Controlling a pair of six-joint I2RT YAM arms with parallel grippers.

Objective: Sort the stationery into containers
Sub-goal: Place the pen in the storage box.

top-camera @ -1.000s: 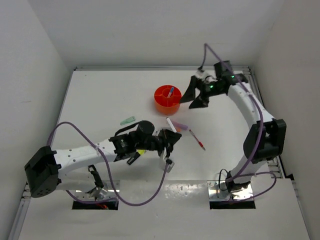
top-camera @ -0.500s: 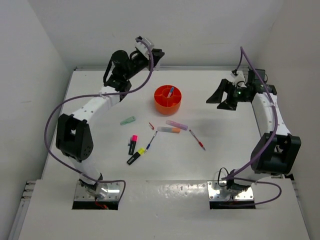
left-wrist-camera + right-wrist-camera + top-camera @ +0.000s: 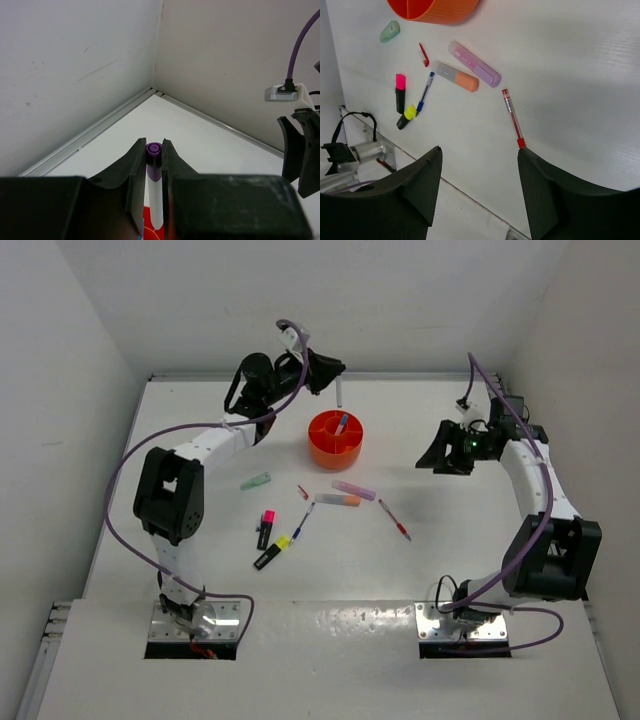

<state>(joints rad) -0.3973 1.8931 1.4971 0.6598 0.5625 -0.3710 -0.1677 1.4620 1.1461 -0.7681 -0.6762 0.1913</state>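
My left gripper (image 3: 333,372) is shut on a thin white pen with a purple cap (image 3: 339,392), which hangs upright just above the far rim of the round orange tub (image 3: 335,445). In the left wrist view the pen (image 3: 154,190) sits between the closed fingers (image 3: 134,175). A blue-tipped pen (image 3: 342,423) stands in the tub. My right gripper (image 3: 440,456) is open and empty, right of the tub; the right wrist view (image 3: 479,150) shows it above the table. A lilac marker (image 3: 473,70), an orange marker (image 3: 454,76) and a red pen (image 3: 512,117) lie below.
On the table in front of the tub lie a green marker (image 3: 256,481), a pink-capped highlighter (image 3: 267,528), a yellow-capped highlighter (image 3: 272,553), a blue pen (image 3: 303,520) and a small red piece (image 3: 302,492). White walls close in the table at back and sides.
The left arm went from the pens near the front of the table up to the back, and now holds the purple-capped pen over the tub. The right gripper drew back from the tub to the right.
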